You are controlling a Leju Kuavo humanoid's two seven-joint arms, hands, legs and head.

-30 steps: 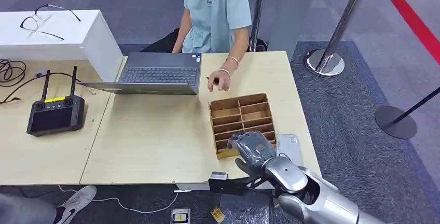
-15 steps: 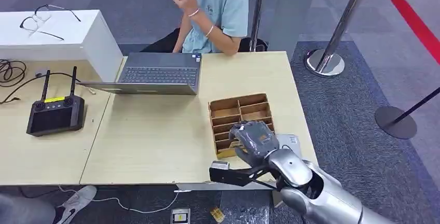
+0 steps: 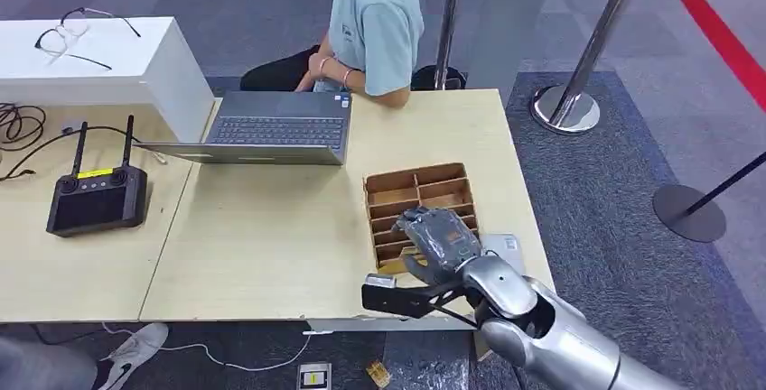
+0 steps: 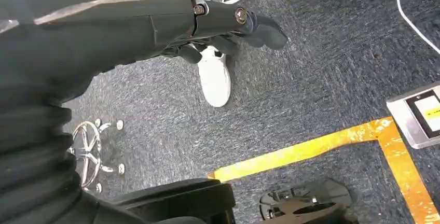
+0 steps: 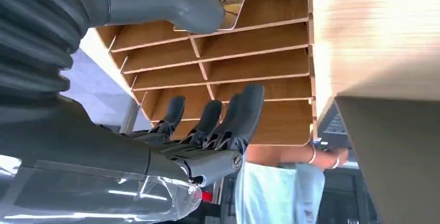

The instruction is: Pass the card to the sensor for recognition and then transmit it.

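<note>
Over the near end of the brown wooden divided tray (image 3: 420, 200) on the pale wood table (image 3: 271, 236), the head view shows the right hand (image 3: 438, 246), fingers spread and holding nothing. A small white sensor box (image 3: 501, 250) lies just beside the tray, partly behind the hand. Beyond the tray stand a grey open laptop (image 3: 271, 128) and a seated person in a light blue shirt (image 3: 375, 20); a black handheld controller with a yellow label (image 3: 95, 196), writing unreadable, lies well apart.

Left wrist view: the left hand (image 4: 228, 24) hangs over dark carpet, fingers loosely curled, empty.

Right wrist view: thumb and dark fingers (image 5: 244, 110) stand apart above the tray's compartments; a card (image 5: 225, 9) lies in the compartment under the thumb.
</note>
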